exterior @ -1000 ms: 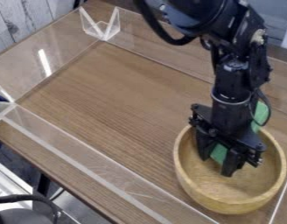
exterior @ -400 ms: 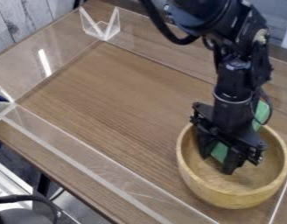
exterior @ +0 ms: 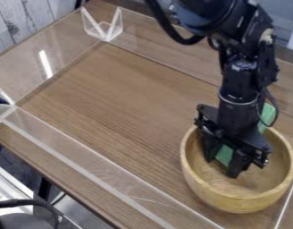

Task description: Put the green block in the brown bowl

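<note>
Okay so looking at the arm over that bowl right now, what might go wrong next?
The gripper sits down inside the brown bowl, so sideways motion before lifting may drag or tip it. Green shows around and between the dark fingers, so the green block might cling or get carried back out on retreat. The bowl stands near the clear side panel, so a nudge that way could knock it against the panel.

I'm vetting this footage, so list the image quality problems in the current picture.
Camera view: soft and low in detail; the black gripper renders so dark that its parts merge; pale glare streaks cross the clear panel at left.
</note>
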You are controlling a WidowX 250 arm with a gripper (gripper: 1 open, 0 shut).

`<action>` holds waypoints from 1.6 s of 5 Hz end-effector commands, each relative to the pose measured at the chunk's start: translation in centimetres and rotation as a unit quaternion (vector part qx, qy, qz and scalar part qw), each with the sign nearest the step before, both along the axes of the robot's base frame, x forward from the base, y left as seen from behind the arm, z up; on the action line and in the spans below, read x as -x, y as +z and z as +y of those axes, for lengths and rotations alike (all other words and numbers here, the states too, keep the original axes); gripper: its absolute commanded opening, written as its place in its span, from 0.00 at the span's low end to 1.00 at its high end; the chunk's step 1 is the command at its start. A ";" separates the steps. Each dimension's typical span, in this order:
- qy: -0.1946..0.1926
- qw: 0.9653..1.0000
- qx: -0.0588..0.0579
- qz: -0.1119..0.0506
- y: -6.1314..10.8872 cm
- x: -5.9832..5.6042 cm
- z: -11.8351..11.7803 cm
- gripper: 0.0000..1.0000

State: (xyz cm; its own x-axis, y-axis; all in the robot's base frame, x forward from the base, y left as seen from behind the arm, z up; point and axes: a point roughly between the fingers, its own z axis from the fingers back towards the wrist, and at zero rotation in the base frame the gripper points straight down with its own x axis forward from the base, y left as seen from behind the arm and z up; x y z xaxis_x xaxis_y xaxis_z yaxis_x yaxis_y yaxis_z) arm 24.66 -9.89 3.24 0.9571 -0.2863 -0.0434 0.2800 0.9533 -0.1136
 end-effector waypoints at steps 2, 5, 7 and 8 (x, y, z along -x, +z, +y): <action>0.006 1.000 0.004 -0.007 0.4 -0.8 0.2 0.00; 0.011 1.000 0.001 0.003 -0.2 -1.0 0.5 0.00; 0.016 1.000 0.000 0.008 -0.5 -1.1 0.8 0.00; 0.018 1.000 -0.001 0.011 -0.7 -1.2 0.9 0.00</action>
State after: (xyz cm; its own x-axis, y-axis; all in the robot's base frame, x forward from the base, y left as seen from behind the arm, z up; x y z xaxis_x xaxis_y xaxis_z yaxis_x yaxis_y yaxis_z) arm 25.78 -9.27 2.84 0.9655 -0.2541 -0.0569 0.2465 0.9622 -0.1156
